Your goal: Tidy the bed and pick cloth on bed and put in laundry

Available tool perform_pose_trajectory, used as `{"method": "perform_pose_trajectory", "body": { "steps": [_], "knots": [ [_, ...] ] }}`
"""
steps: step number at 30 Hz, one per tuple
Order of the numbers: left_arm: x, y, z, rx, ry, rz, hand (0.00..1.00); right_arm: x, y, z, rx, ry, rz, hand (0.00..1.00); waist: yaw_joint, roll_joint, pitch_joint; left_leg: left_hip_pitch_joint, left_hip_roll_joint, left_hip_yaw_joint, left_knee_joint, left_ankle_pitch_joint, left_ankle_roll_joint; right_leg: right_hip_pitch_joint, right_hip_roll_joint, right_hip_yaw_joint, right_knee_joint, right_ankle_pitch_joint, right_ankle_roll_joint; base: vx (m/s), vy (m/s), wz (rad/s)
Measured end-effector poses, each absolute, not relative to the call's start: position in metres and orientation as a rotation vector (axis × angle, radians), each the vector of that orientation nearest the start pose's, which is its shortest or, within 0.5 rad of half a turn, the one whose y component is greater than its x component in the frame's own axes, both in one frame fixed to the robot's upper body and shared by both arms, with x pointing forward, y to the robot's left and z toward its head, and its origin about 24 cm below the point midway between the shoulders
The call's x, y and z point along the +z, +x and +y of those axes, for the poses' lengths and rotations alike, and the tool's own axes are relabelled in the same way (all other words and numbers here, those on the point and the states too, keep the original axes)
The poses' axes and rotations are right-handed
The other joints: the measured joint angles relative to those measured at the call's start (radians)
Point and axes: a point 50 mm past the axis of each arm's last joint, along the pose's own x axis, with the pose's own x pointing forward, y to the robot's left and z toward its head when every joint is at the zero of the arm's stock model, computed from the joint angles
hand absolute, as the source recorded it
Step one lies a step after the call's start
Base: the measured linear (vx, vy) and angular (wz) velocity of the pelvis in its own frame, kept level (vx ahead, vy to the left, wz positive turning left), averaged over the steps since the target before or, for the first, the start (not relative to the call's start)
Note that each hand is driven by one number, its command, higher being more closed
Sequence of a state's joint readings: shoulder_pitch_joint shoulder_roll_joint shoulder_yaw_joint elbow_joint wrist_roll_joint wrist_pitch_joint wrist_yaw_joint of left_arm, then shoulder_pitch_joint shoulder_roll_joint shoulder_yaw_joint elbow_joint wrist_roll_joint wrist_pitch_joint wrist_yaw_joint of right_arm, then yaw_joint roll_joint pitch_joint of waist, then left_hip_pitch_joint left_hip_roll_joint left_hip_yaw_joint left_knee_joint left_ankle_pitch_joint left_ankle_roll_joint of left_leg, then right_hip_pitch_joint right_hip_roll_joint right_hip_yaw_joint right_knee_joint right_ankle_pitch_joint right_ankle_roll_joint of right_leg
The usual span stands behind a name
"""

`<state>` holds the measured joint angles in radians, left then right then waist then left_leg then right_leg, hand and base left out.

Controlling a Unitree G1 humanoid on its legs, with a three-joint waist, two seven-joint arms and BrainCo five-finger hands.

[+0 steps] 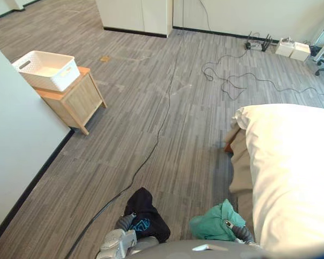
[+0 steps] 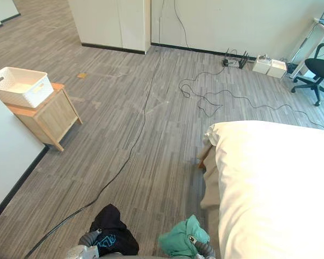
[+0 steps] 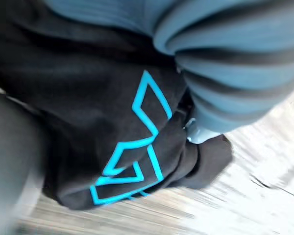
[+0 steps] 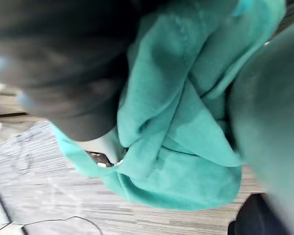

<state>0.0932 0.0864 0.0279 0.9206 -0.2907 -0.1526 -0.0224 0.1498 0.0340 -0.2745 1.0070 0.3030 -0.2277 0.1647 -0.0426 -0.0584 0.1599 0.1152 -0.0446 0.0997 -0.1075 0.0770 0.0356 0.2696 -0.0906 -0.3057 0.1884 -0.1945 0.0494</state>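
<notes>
A black cloth with a blue print is bunched in my left hand, low and close to my body above the floor. My right hand grips a green cloth beside the bed's near corner. In the right wrist view the green cloth folds around a silver finger. The white laundry basket stands on a small wooden cabinet at the far left by the wall. The bed with its white duvet lies to the right.
A white wall runs along the left, with the wooden cabinet at its end. Open grey floor lies between me and the basket. Loose cables and white boxes sit by the back wall. An office chair stands far right.
</notes>
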Motion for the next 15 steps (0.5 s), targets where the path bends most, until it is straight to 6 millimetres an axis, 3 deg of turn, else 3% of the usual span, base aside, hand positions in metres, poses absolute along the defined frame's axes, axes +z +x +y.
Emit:
{"method": "perform_pose_trajectory", "body": {
  "steps": [3,9,10,12,13,15],
  "knots": [
    [-0.128,0.145,0.179,0.201,-0.273,0.706,1.0,-0.15,0.099,-0.181,-0.345,0.447,0.78,1.0,0.003,0.0,0.0,-0.013,0.004,-0.023,0.0,0.008,-0.005,-0.003,0.002,-0.017,0.004,0.0,0.0,0.04,-0.063,0.29],
    [-0.119,0.141,0.176,0.231,-0.328,0.625,1.0,-0.129,0.128,-0.177,-0.276,0.419,0.624,1.0,0.008,0.018,-0.004,-0.056,0.018,0.016,0.015,-0.003,-0.02,-0.051,0.003,-0.008,0.002,-0.001,-0.001,0.03,-0.034,-0.16],
    [-0.114,0.144,0.177,0.233,-0.334,0.591,1.0,-0.123,0.135,-0.176,-0.261,0.411,0.586,1.0,0.006,0.017,0.004,-0.118,0.017,0.026,0.105,-0.026,-0.015,-0.071,-0.005,-0.006,0.001,-0.001,-0.001,0.03,-0.005,-0.04],
    [-0.106,0.151,0.179,0.248,-0.378,0.531,1.0,-0.116,0.142,-0.176,-0.255,0.403,0.547,1.0,0.012,0.013,0.034,-0.228,0.032,0.091,0.329,-0.075,-0.043,-0.066,-0.016,-0.005,-0.014,0.002,-0.006,0.0,-0.008,-0.08],
    [-0.101,0.152,0.18,0.256,-0.41,0.497,1.0,-0.114,0.14,-0.178,-0.259,0.396,0.532,1.0,0.027,0.026,0.043,-0.268,0.056,0.121,0.448,-0.111,-0.042,-0.048,-0.008,0.008,-0.029,-0.001,-0.009,-0.03,-0.015,-0.32],
    [-0.096,0.151,0.184,0.282,-0.453,0.458,1.0,-0.109,0.14,-0.18,-0.244,0.379,0.512,1.0,0.04,0.044,0.054,-0.281,0.076,0.136,0.516,-0.143,-0.046,-0.031,0.001,0.037,-0.05,-0.011,-0.026,-0.02,-0.002,-0.34]
  ]
}}
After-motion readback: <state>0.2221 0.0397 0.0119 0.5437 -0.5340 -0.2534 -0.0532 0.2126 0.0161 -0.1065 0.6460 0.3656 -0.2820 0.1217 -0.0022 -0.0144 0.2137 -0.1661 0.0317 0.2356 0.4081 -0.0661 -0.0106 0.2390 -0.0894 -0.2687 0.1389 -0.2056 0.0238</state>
